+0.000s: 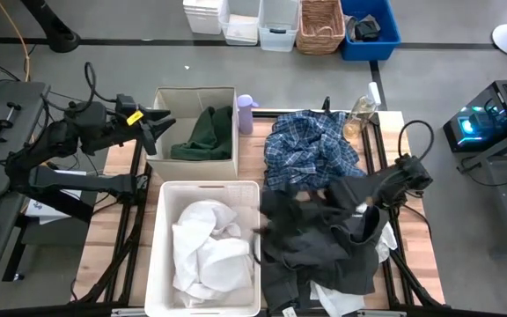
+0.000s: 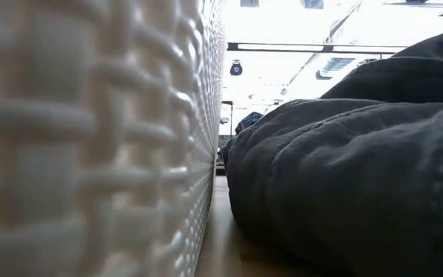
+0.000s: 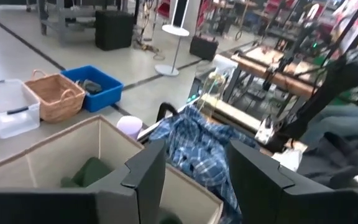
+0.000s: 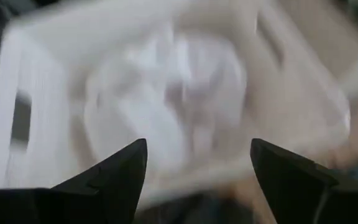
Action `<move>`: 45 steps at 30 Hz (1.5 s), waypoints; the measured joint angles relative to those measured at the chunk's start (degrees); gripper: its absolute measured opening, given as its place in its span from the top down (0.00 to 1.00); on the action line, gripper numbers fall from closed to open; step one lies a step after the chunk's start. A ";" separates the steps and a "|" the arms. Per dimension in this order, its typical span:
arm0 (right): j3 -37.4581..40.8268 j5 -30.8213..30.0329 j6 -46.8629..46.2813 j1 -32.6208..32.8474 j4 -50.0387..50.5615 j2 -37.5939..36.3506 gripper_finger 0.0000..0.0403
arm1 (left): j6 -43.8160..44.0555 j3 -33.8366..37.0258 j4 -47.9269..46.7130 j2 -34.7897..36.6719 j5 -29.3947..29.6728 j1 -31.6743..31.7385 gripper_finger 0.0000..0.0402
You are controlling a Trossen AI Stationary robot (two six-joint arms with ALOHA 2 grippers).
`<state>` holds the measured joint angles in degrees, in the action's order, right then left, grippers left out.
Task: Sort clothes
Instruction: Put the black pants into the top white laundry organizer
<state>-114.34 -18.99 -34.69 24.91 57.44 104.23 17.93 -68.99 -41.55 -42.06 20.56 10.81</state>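
Note:
A beige fabric bin at the far left holds a dark green garment. A white plastic bin near the front holds white clothes. A blue-and-white plaid garment lies on the table's far right, with dark grey garments piled in front of it over a white one. My left gripper is open and empty above the beige bin's left rim; it also shows in the left wrist view. My right gripper is open and empty above the dark grey pile, facing the white bin.
A lilac bottle stands between the beige bin and the plaid garment, and a glass bottle stands at the far right. White containers, a wicker basket and a blue bin stand on the floor beyond the table.

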 joint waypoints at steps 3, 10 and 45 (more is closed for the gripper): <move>0.00 0.31 -8.45 4.09 13.82 -1.08 0.31 | 0.96 0.02 -1.32 -0.75 -0.20 0.00 0.60; 8.76 6.34 -23.60 12.25 24.50 -0.29 0.32 | 3.04 0.02 -1.32 -3.54 -5.09 0.00 0.60; 8.39 -2.09 -20.30 6.46 29.58 -4.26 0.98 | 8.86 0.02 49.77 -0.78 -27.93 -6.49 0.60</move>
<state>-105.96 -21.08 -54.99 31.37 87.01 99.97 26.79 -68.97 8.22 -42.84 -7.38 4.32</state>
